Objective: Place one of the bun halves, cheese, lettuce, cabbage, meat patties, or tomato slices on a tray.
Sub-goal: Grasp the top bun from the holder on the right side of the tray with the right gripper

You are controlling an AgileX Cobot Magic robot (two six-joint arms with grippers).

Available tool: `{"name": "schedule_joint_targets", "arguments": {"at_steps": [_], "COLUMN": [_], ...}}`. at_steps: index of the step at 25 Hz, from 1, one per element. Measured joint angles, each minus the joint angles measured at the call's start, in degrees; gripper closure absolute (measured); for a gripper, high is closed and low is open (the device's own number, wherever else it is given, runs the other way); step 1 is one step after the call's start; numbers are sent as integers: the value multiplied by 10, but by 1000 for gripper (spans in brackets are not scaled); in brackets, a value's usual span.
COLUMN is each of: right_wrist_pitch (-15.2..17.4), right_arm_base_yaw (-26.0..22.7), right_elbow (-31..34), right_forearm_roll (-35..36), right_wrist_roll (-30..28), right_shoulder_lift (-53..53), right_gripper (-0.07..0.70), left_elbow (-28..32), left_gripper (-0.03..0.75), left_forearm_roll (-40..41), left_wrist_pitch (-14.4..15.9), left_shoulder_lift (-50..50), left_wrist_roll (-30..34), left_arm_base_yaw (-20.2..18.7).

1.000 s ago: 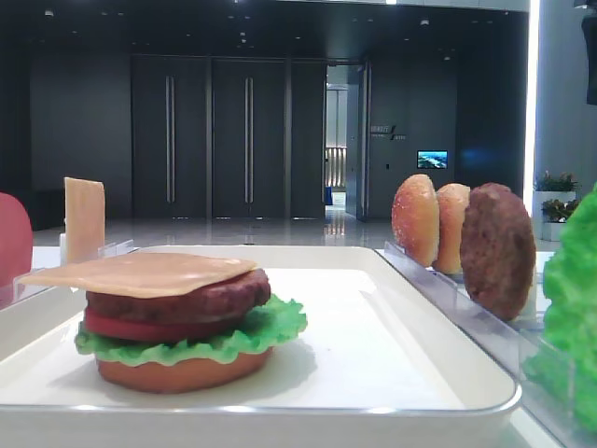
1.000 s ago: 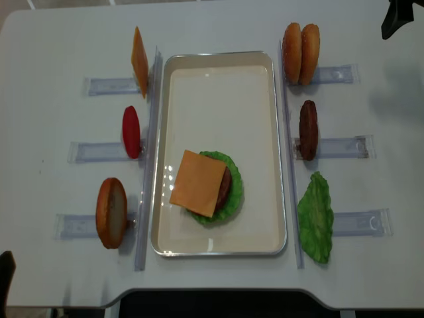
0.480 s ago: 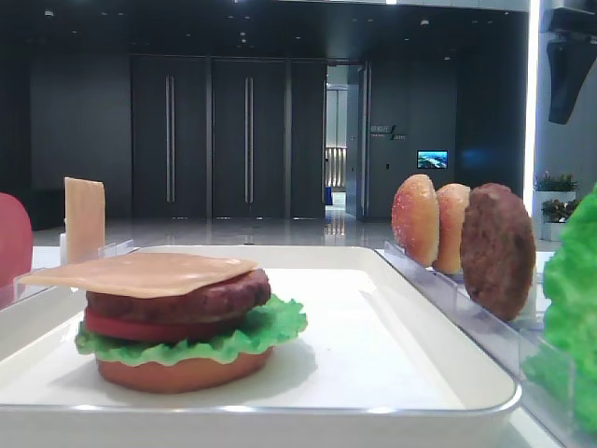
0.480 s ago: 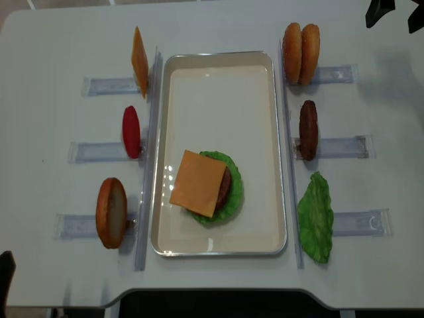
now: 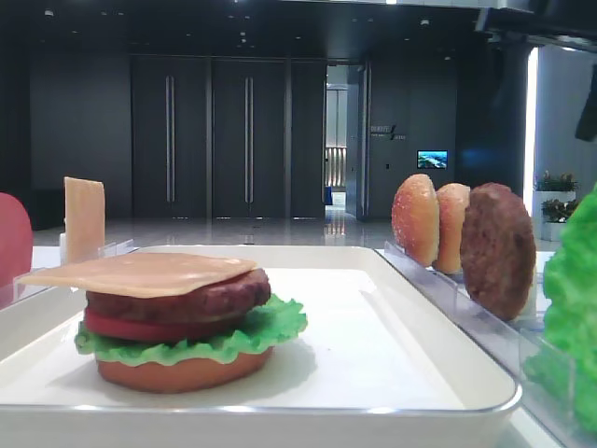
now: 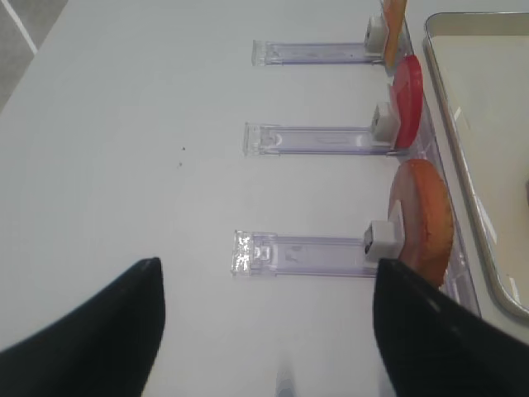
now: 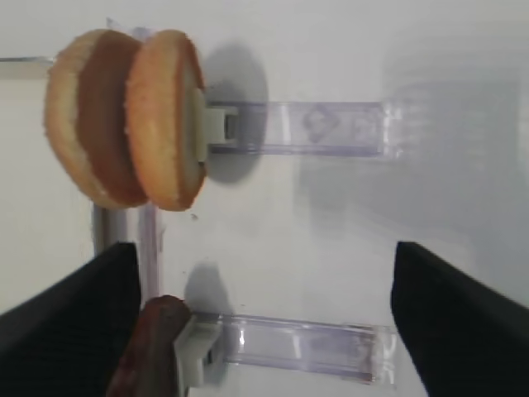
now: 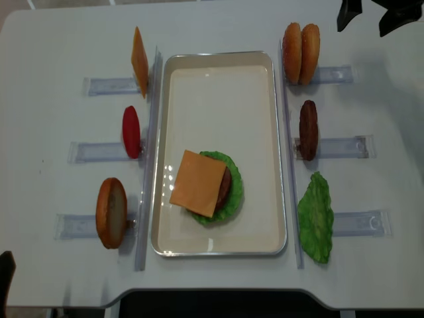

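Two bun halves [image 8: 301, 53] standing on edge together in the rack right of the tray [image 8: 220, 73], at its far corner: domed, golden-brown, speckled crust, pale cut face on the outer one. Seen close in the right wrist view [image 7: 128, 116], pressed side by side against a clear holder, with a meat patty [image 7: 149, 347] just below. Right gripper [image 8: 369, 13] above the table just right of the buns, touching nothing, jaws spread wide. Left gripper [image 6: 264, 331] over the table beside the left rack, likewise spread wide and empty. On the tray, a stack topped by cheese [image 8: 197, 183] over patty and lettuce [image 8: 232, 192]. Only the low front view reveals the layers: tomato slice [image 5: 140, 329] under the patty, bun base [image 5: 182, 371] at the bottom.
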Motion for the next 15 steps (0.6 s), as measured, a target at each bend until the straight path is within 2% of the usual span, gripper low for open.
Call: {"name": "schedule_joint_targets", "arguments": {"at_steps": [9,15], "right_wrist_pitch": [-45,-84], "right_arm_base_yaw": [100,144], "right_elbow": [0,0], "right_forearm_roll": [-7,-3], "right_wrist_roll": [111,145], "right_shoulder_lift": [0,0], "right_gripper": [48,48], "left_elbow": [0,0], "left_gripper": [118,118], "left_forearm_roll": [0,0], "left_wrist_pitch": [0,0], "left_shoulder_lift": [0,0], "left_wrist_roll": [0,0], "left_arm_base_yaw": [0,0]}}
